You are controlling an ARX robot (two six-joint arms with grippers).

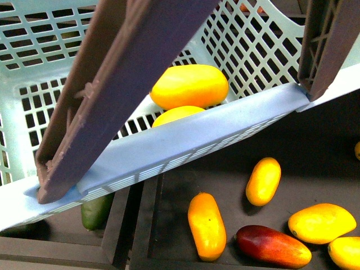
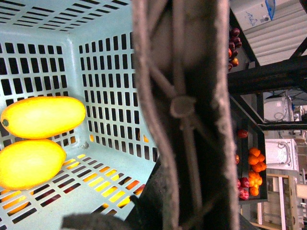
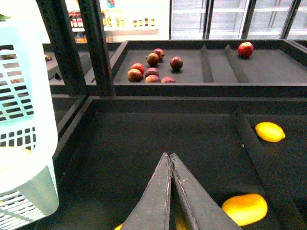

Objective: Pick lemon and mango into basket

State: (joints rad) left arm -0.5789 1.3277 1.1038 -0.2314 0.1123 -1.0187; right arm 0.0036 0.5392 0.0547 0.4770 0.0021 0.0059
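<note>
The right end effector (image 3: 170,160) has its two dark fingers pressed together with nothing between them, hovering over a dark, felt-lined produce tray (image 3: 144,143). Just beyond and to one side of its tips lies a smooth yellow-orange oblong fruit (image 3: 244,209), and farther off, past a divider, a small yellow oval fruit with tapered ends (image 3: 270,132). The left end effector cannot be made out behind the brown plastic handle (image 2: 184,110) that fills its wrist view, so whether it is closed or apart cannot be told. The light mint-teal slotted plastic basket (image 1: 185,146) hangs tilted above the tray; inside it the larger oblong yellow-orange mango (image 1: 189,85) rests touching the smaller yellow lemon (image 1: 177,114).
</note>
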